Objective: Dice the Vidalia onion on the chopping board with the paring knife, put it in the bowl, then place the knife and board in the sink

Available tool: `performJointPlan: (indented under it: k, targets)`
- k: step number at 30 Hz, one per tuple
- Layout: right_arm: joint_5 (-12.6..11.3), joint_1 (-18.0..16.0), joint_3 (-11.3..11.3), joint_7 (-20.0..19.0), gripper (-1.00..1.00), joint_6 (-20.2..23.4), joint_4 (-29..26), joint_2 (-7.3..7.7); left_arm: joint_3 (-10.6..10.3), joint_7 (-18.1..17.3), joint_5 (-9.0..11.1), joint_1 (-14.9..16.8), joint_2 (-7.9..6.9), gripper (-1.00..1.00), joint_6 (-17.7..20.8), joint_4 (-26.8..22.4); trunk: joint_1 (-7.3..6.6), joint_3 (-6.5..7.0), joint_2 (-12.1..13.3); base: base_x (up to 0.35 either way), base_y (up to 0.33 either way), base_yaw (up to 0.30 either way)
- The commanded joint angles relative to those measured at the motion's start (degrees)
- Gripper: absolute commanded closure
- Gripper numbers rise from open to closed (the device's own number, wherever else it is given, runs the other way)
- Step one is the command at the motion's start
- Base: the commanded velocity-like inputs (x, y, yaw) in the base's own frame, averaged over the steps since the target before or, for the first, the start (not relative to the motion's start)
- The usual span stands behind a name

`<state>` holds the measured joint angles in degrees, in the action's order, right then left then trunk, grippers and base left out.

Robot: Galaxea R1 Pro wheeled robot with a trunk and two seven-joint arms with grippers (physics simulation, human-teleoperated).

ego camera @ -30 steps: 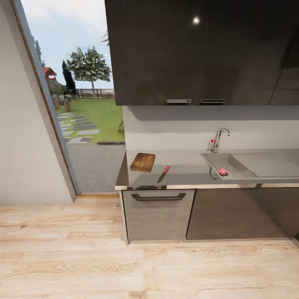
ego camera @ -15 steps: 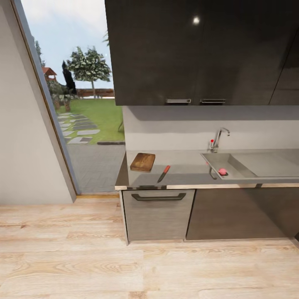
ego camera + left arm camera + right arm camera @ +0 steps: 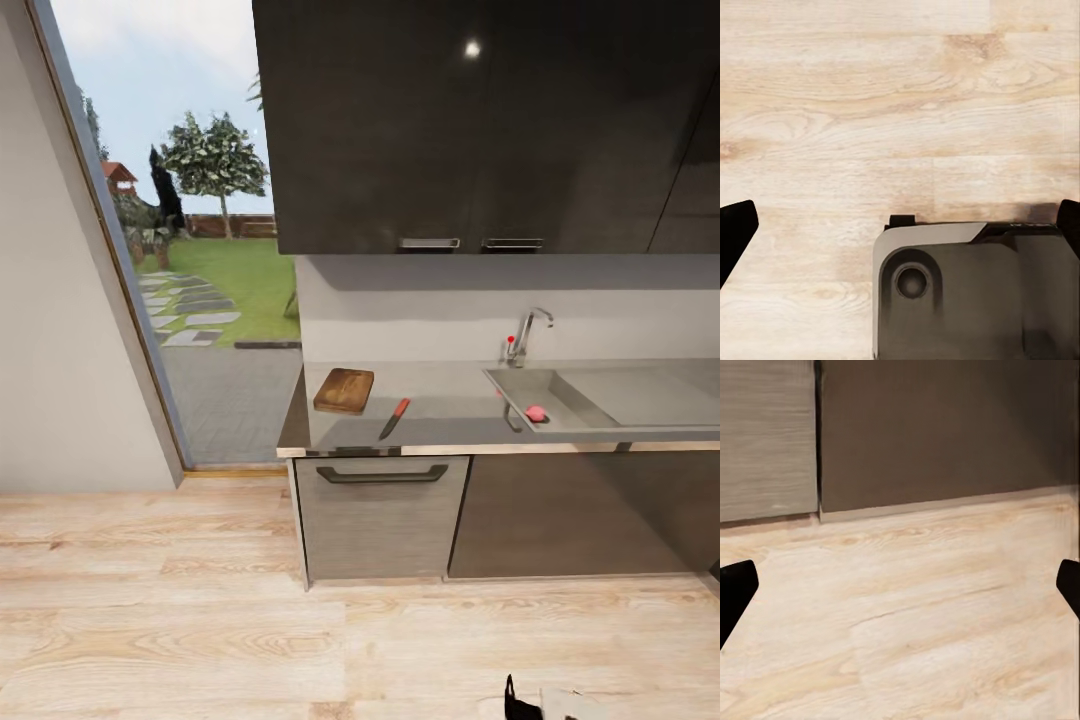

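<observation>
I stand back from the kitchen counter. The Vidalia onion [image 3: 536, 412], a small pinkish ball, lies at the near edge of the sink [image 3: 548, 386]. The chopping board [image 3: 344, 390] rests at the left end of the countertop [image 3: 450, 400], and the paring knife [image 3: 394, 418] lies just right of it, orange-red handle pointing away. The bowl is out of view. My left gripper [image 3: 902, 225] hangs open over the wood floor and my own grey base [image 3: 975, 292]. My right gripper [image 3: 902, 589] is open too, facing the floor and the lower cabinet fronts.
A chrome tap [image 3: 525, 335] stands behind the sink. Dark upper cabinets [image 3: 480, 120] overhang the counter. A drawer handle [image 3: 382, 474] sits below the board. A tall window [image 3: 190, 250] opens at the left. Light wood floor [image 3: 250, 620] lies between me and the cabinets.
A dark and white piece of my arm has come into the bottom edge of the head view, right of centre. The counter and its things have not moved.
</observation>
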<state>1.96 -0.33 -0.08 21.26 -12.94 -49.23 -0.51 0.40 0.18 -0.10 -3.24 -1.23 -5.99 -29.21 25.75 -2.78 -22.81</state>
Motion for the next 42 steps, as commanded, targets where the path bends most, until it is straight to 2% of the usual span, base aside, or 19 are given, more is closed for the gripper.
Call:
performJointPlan:
  k: [1, 2, 5, 7, 10, 12, 15, 20, 22, 24, 25, 27, 29, 30, 34, 35, 37, 38, 42]
  targets:
    - [0.18, -0.02, -0.01, 0.83, -1.00, 3.72, -3.90, -0.02, 0.04, 0.01, 0.00, -0.01, 0.03, -1.00, -0.08, -0.04, 0.04, -0.12, -0.11, 0.000, 0.000, 0.000]
    - [0.21, -0.02, -0.01, 1.33, -1.00, 9.64, -9.72, 0.03, 0.03, 0.00, 0.00, -0.01, 0.06, -1.00, -0.08, -0.01, 0.04, -0.12, -0.11, 0.000, 0.000, 0.000]
    - [0.41, -0.41, -0.01, 1.66, -1.00, 17.39, -17.95, 0.05, 0.03, 0.04, 0.01, -0.01, 0.07, -1.00, -0.08, 0.01, 0.04, -0.12, -0.11, 0.000, 0.000, 0.000]
    - [1.48, -1.65, -0.01, 1.80, -1.00, 23.19, -23.93, 0.06, 0.05, 0.06, 0.05, -0.01, 0.08, -1.00, -0.08, 0.02, 0.04, -0.12, -0.11, 0.000, 0.000, 0.000]
    - [6.65, -6.58, -0.01, 1.90, -1.00, 35.02, -31.64, -0.09, 0.16, 0.16, 0.21, -0.01, 0.02, -1.00, -0.08, 0.02, 0.04, -0.12, -0.11, 0.000, 0.000, 0.000]
    - [8.40, -9.01, -0.01, 1.92, -1.00, 38.32, -32.78, -0.19, 0.18, 0.24, 0.25, -0.01, 0.01, -1.00, -0.08, 0.01, 0.04, -0.12, -0.11, 0.000, 0.000, 0.000]
    - [11.01, -15.40, 0.04, 1.93, -1.00, 44.40, -34.08, -0.31, 0.20, 0.93, 0.33, -0.01, 0.02, -1.00, -0.07, 0.02, 0.04, -0.12, -0.11, 0.000, 0.000, 0.000]
    - [12.04, -24.72, 0.19, 1.94, -1.00, 50.40, -34.24, -0.42, 0.19, 2.44, 0.42, -0.01, 0.16, -1.00, -0.08, 0.20, 0.04, -0.12, -0.11, 0.000, 0.000, 0.000]
    - [12.18, -30.50, 0.28, 1.89, -1.00, 54.27, -33.59, -0.46, 0.20, 2.76, 0.44, -0.01, 0.32, -1.00, -0.08, 0.52, 0.04, -0.12, -0.11, 0.000, 0.000, 0.000]
    - [12.22, -33.46, 0.30, 1.88, -1.00, 56.14, -32.78, -0.49, 0.21, 2.84, 0.43, -0.01, 0.36, -1.00, -0.08, 0.69, 0.04, -0.12, -0.11, 0.000, 0.000, 0.000]
    - [12.24, -36.59, 0.32, 1.87, -1.00, 57.69, -31.56, -0.56, 0.21, 2.89, 0.43, -0.01, 0.39, -1.00, -0.08, 0.80, 0.04, -0.12, -0.11, 0.000, 0.000, 0.000]
    - [12.26, -40.02, 0.33, 1.86, -1.00, 58.78, -29.82, -0.71, 0.21, 2.93, 0.43, -0.01, 0.41, -1.00, -0.08, 0.87, 0.04, -0.12, -0.11, 0.000, 0.000, 0.000]
    - [12.27, -47.80, 0.34, 1.86, -1.00, 59.94, -24.12, -1.24, 0.17, 2.96, 0.39, -0.01, 0.42, -1.00, -0.08, 0.94, 0.04, -0.12, -0.11, 0.000, 0.000, 0.000]
    - [12.27, -49.94, 0.34, 1.86, -1.00, 60.08, -22.16, -1.40, 0.16, 2.96, 0.39, -0.01, 0.43, -1.00, -0.08, 0.95, 0.04, -0.12, -0.11, 0.000, 0.000, 0.000]
    - [12.26, -69.88, 0.34, 1.82, -1.00, 60.11, 0.36, -2.52, 0.13, 2.92, 0.41, -0.01, 0.38, -1.00, -0.08, 0.77, 0.04, -0.12, -0.11, 0.000, 0.000, 0.000]
    - [12.25, -72.41, 0.34, 1.79, -1.00, 59.85, 3.78, -2.62, 0.13, 2.92, 0.42, -0.01, 0.37, -1.00, -0.08, 0.74, 0.04, -0.12, -0.11, 0.000, 0.000, 0.000]
    - [12.16, -82.86, 0.33, 1.70, -1.00, 55.97, 19.05, -2.99, 0.13, 2.90, 0.43, -0.01, 0.36, -1.00, -0.08, 0.62, 0.04, -0.12, -0.11, 0.000, 0.000, 0.000]
    - [12.10, -86.51, 0.29, 1.57, -1.00, 53.22, 24.25, -3.08, 0.13, 2.90, 0.44, -0.01, 0.35, -1.00, -0.08, 0.59, 0.04, -0.12, -0.11, 0.000, 0.000, 0.000]
    - [12.04, -89.56, 0.23, -0.64, -1.00, 51.04, 28.64, -3.10, 0.16, 2.90, 0.45, -0.01, 0.35, -1.00, -0.08, 0.59, 0.04, -0.12, -0.11, 0.005, 0.000, 0.000]
